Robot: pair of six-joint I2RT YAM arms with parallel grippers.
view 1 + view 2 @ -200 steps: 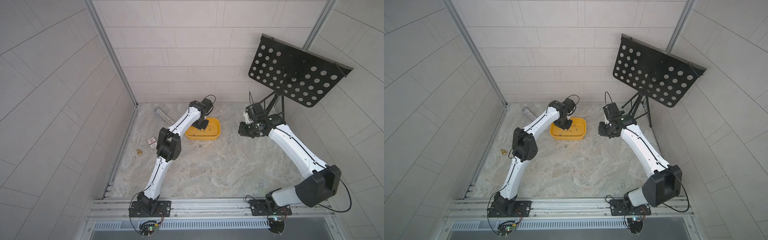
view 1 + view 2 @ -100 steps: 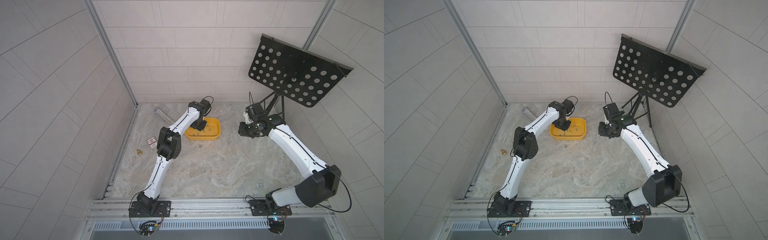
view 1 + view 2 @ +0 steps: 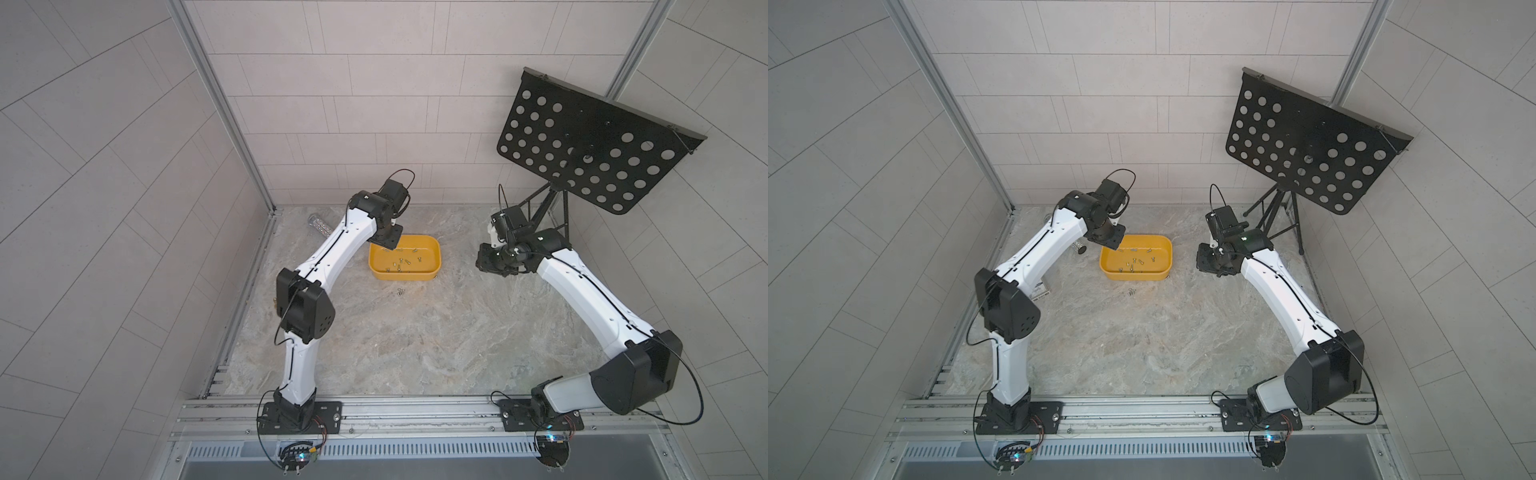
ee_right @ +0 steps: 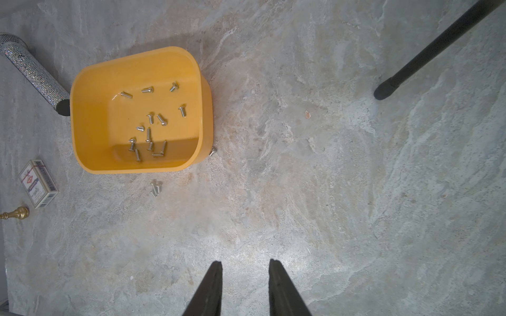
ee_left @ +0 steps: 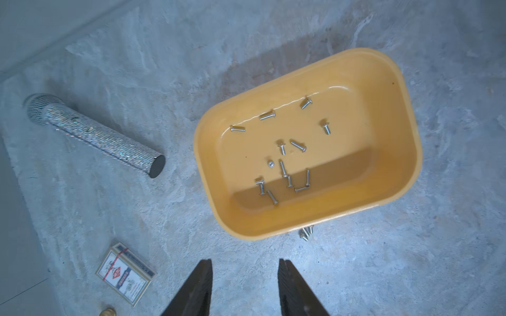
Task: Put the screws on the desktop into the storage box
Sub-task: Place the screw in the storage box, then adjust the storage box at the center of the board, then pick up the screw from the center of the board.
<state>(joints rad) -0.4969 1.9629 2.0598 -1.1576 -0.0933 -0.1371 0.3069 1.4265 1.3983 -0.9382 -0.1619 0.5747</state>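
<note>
The yellow storage box (image 3: 403,275) (image 3: 1136,276) stands on the desktop (image 3: 436,332) at the back middle. Several screws (image 5: 282,147) lie inside it. A small cluster of screws (image 5: 306,233) (image 4: 155,188) (image 3: 400,292) lies on the desktop just outside its front wall. One more screw (image 4: 212,151) lies against a front corner. My left gripper (image 5: 245,262) is open and empty, held above bare desktop beside the box's left end. My right gripper (image 4: 245,262) (image 3: 490,264) is open by a narrow gap and empty, to the right of the box.
A glittery silver tube (image 5: 95,136) lies left of the box by the back wall. A small printed card box (image 5: 124,276) and a brass piece (image 4: 15,214) lie near the left edge. A black stand with a perforated plate (image 3: 590,145) fills the back right; one leg (image 4: 438,46) rests on the desktop.
My left gripper has opened, and its wrist has shifted a little to the left off the box. The right arm has not moved.
</note>
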